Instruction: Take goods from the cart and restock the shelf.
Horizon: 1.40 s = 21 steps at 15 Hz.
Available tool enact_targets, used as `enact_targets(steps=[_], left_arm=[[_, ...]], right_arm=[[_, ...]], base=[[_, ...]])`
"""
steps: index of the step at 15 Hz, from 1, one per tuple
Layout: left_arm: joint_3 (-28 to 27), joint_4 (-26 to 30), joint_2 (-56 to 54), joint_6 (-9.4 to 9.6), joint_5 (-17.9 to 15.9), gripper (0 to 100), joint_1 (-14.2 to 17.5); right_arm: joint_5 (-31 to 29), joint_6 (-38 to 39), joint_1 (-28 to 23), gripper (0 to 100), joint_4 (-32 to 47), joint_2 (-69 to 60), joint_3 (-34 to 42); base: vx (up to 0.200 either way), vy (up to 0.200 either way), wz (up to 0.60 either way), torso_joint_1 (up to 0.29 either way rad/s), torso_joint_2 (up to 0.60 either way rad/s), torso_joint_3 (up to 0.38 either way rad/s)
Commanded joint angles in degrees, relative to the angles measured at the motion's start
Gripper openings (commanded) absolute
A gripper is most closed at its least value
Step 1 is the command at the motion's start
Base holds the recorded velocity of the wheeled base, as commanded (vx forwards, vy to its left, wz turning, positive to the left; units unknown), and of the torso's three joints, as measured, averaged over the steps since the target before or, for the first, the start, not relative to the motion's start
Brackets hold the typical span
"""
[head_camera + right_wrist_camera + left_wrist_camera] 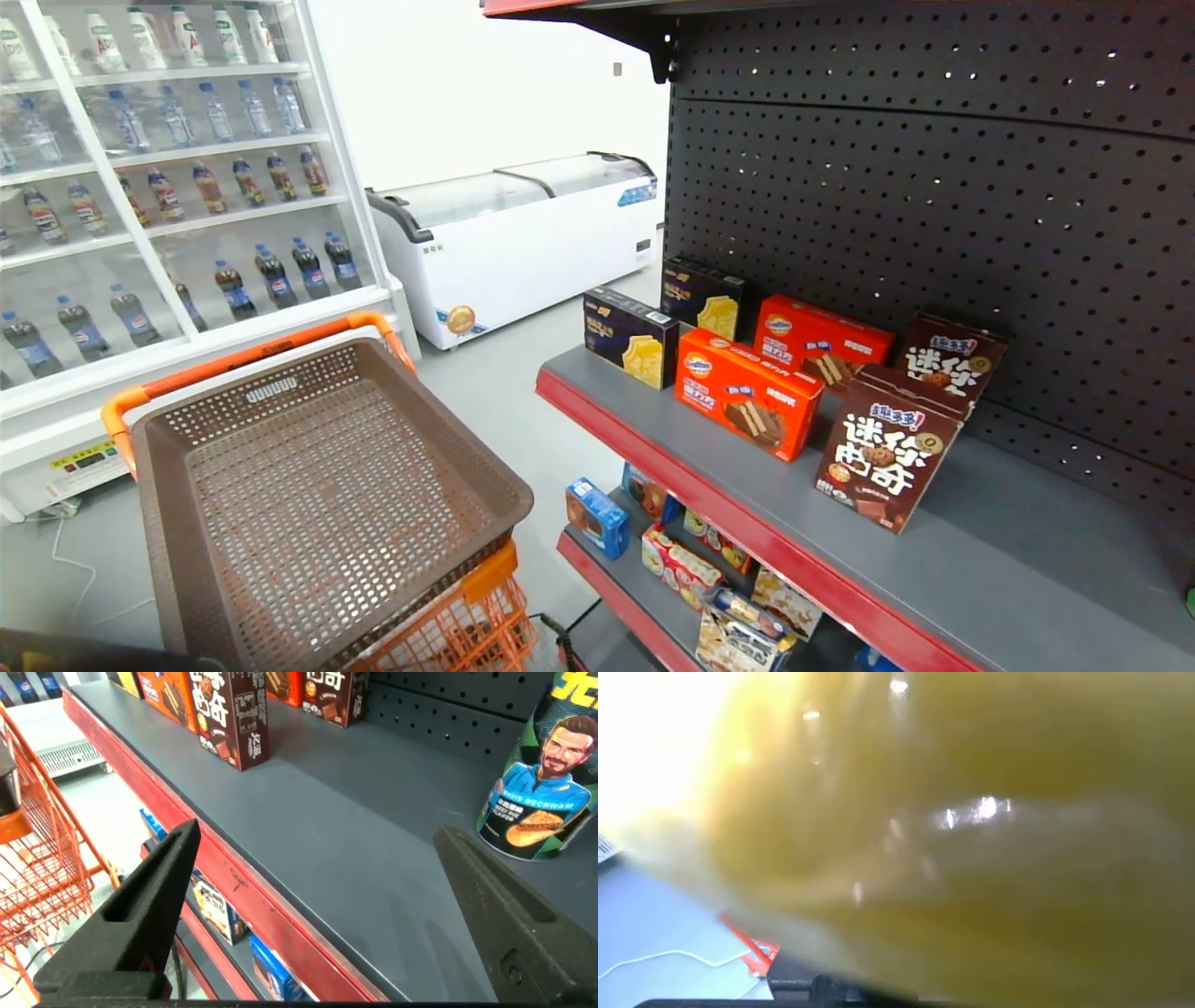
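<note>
right pincer (318,835) spread above the shelf (355,868), near the upright can (537,775) standing on it, likely set well apart from the boxes (229,719) to start its own row; left pincer closed on something yellow

Perforated brown plastic basket (327,485); matt grey shelf (1008,560) with black perforated metal backing (934,187); glossy printed cardboard boxes (747,392).

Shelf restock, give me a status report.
Right gripper open over shelf, can beside it. Blurred yellow thing close against left wrist camera. Nothing seen in the way.
</note>
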Motion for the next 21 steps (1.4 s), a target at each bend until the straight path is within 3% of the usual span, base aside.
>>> enact_targets(steps=[1, 6, 9, 16, 21], left_arm=[[0.0, -0.1, -1.4, 0.00, 0.0, 0, 0.0], [0.4, 0.0, -1.4, -0.09, -0.1, 0, -0.2], [0.7, 0.0, -1.4, -2.03, -0.2, 0, -0.2], [1.1, 0.0, -1.9, -2.03, -0.1, 0, -0.2], [1.1, 0.0, -1.9, -2.11, -0.1, 0, -0.3]], right_arm=[[0.0, 0.0, 0.0, 100, 0.0, 0.1, 0.0], [0.0, 0.0, 0.0, 100, 0.0, 0.1, 0.0], [0.0, 0.0, 0.0, 100, 0.0, 0.1, 0.0], [0.0, 0.0, 0.0, 100, 0.0, 0.1, 0.0], [0.0, 0.0, 0.0, 100, 0.0, 0.1, 0.0]], base=[[0.000, 0.000, -0.60, -0.002, 0.01, 0.007], [0.000, 0.000, -0.60, 0.002, 0.01, 0.006], [0.000, 0.000, -0.60, 0.005, 0.00, -0.001], [0.000, 0.000, -0.60, 0.000, 0.00, 0.004], [0.000, 0.000, 0.00, 0.000, 0.00, 0.000]])
